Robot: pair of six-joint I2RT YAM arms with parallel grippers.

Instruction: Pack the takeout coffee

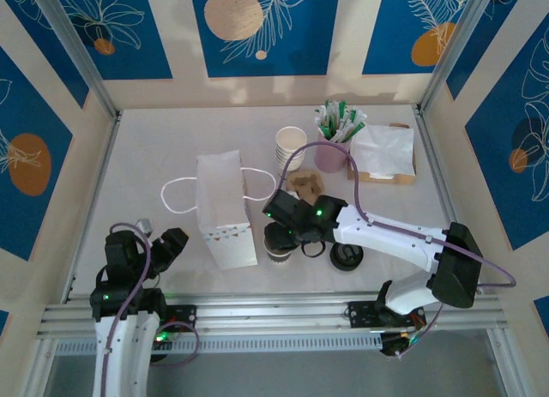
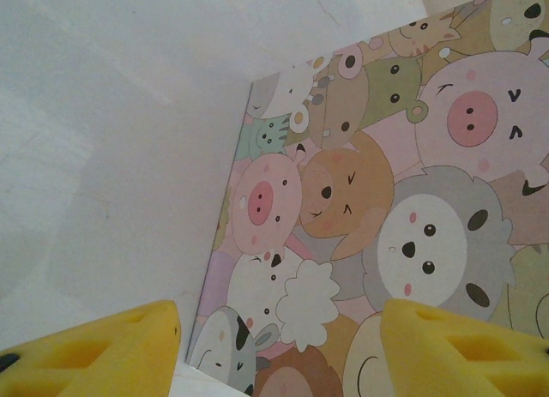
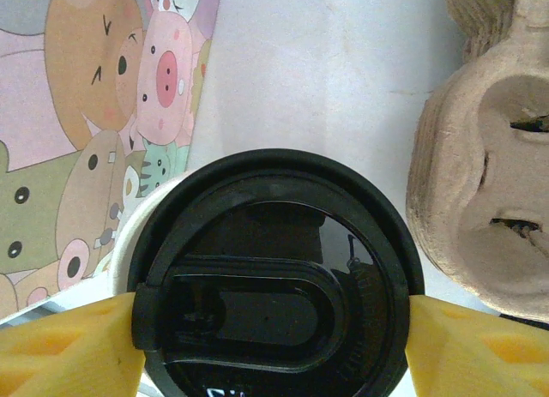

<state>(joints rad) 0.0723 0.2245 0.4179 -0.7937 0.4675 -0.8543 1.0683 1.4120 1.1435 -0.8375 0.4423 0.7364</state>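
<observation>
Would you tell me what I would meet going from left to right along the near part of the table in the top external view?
white paper bag → coffee cup → loose black lid

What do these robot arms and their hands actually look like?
The left arm and right arm are white tubes with chunky black joints, small green lights and a thin purple cable looping along each. The left hand and right hand each have two yellow foam-padded fingers.
</observation>
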